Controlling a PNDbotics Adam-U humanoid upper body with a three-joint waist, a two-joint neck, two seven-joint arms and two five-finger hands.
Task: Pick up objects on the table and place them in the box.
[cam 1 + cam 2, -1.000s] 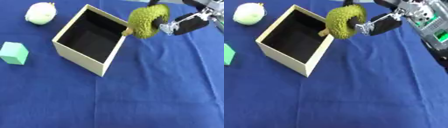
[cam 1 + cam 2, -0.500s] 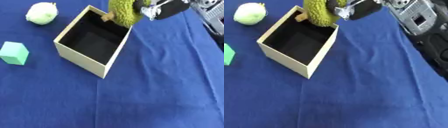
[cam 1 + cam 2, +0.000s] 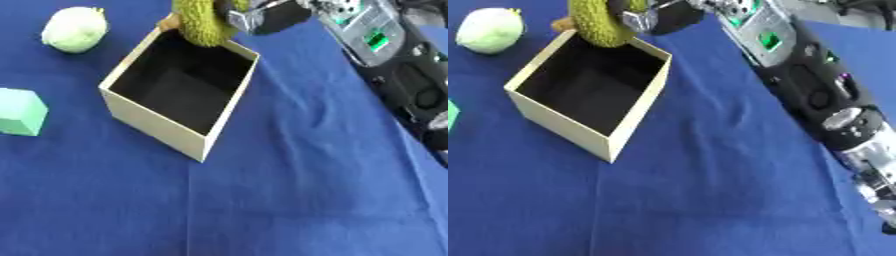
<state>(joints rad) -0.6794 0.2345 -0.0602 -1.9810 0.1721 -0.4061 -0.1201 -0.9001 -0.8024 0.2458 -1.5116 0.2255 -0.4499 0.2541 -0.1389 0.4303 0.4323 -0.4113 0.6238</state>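
A spiky green durian-like fruit [image 3: 203, 22] with a brown stem hangs over the far rim of the open cream box [image 3: 157, 118], whose inside is dark and bare. My right hand [image 3: 262, 15] comes in from the upper right and is shut on the fruit. A pale green round fruit [image 3: 75, 30] lies on the blue cloth to the upper left of the box. A mint green cube [image 3: 19, 112] sits at the left edge. My left hand shows in neither view.
My right arm [image 3: 807, 85] runs diagonally from the top centre down to the right edge above the cloth. The blue cloth [image 3: 289, 200] covers the whole table, with open room in front of and to the right of the box.
My right hand has carried the spiky fruit leftward, from right of the box to above the box's far rim. The view has also shifted, bringing more of my arm into the picture.
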